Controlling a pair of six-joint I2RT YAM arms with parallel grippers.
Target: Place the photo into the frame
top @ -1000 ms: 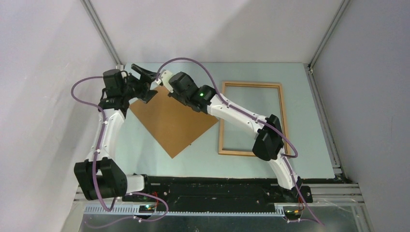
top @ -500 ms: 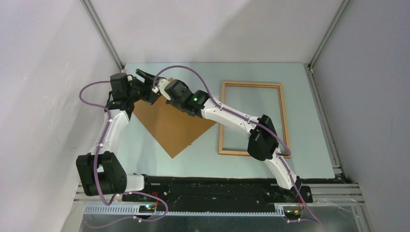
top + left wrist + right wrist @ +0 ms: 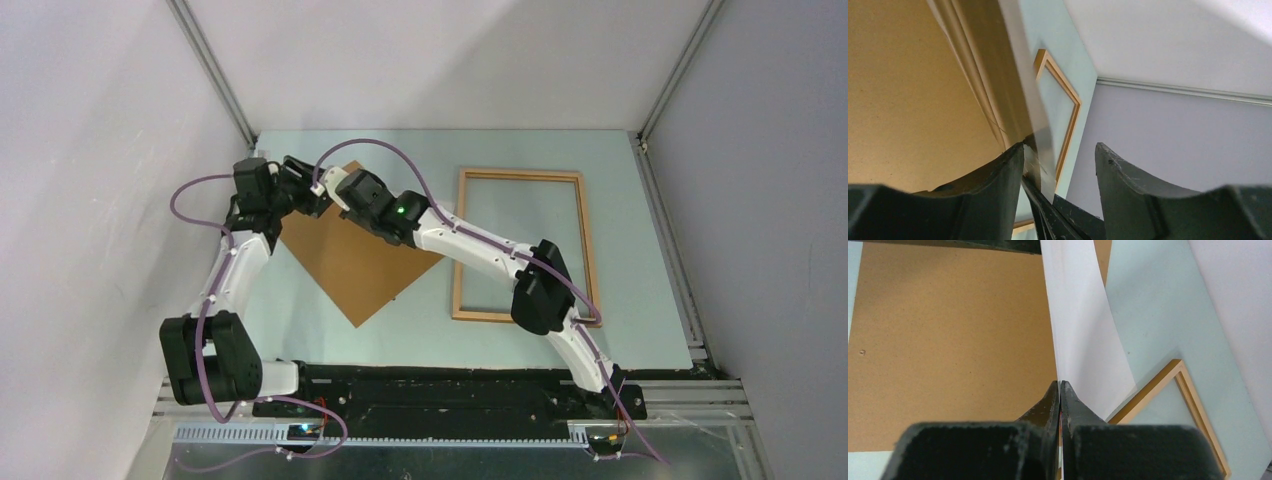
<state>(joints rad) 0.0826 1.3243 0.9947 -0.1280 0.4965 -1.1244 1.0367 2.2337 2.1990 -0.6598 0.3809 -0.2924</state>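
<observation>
Closed in on three sides by plain pale walls, with the back wall (image 3: pixel 450 60) white, the left wall (image 3: pixel 90 200) and right wall (image 3: pixel 780 200) a cooler grey, joined at the far corners by slim aluminium posts (image 3: pixel 212 72). Floored by a pale mint-green tabletop (image 3: pixel 640 250), bordered at the near edge by a black strip (image 3: pixel 450 385) and a slotted metal rail (image 3: pixel 450 440). Lit softly from above, brightest toward the upper right of the back wall.

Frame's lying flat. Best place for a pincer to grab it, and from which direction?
I'd take the frame on a long side rail, near mid-length, coming straight down from above, one finger inside the opening, one outside. It lies flat on the table, so only the narrow moulding offers two opposing faces.
</observation>
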